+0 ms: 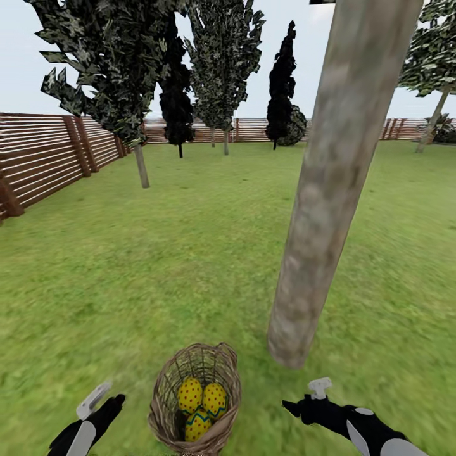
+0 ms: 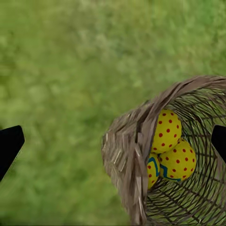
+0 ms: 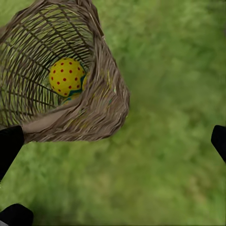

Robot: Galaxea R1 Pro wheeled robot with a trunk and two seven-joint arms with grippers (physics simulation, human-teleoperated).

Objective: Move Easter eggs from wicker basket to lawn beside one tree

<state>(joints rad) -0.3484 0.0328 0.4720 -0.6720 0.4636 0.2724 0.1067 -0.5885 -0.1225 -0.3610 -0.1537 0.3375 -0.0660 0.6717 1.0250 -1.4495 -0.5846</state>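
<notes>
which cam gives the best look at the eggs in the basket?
Head view: all three Easter eggs show from above through the wicker basket's open mouth. Left wrist view also catches three, though one is half hidden by the rim. Right wrist view shows one clearly through the open mouth.

A fenced garden (image 1: 57, 158): lawn (image 1: 190, 253), trees (image 1: 342, 177).

The lawn (image 1: 190, 253) is flat, blurry green grass running back to a slatted fence (image 1: 44, 155). The basket (image 1: 166, 405) stands on it near the bottom of the head view, with three eggs (image 1: 201, 400) inside. The thick grey-brown trunk (image 1: 329, 190) rises from the grass just beside the basket, to its right. Thinner trees (image 1: 140, 161) stand farther back on the lawn, near the fence.
</notes>
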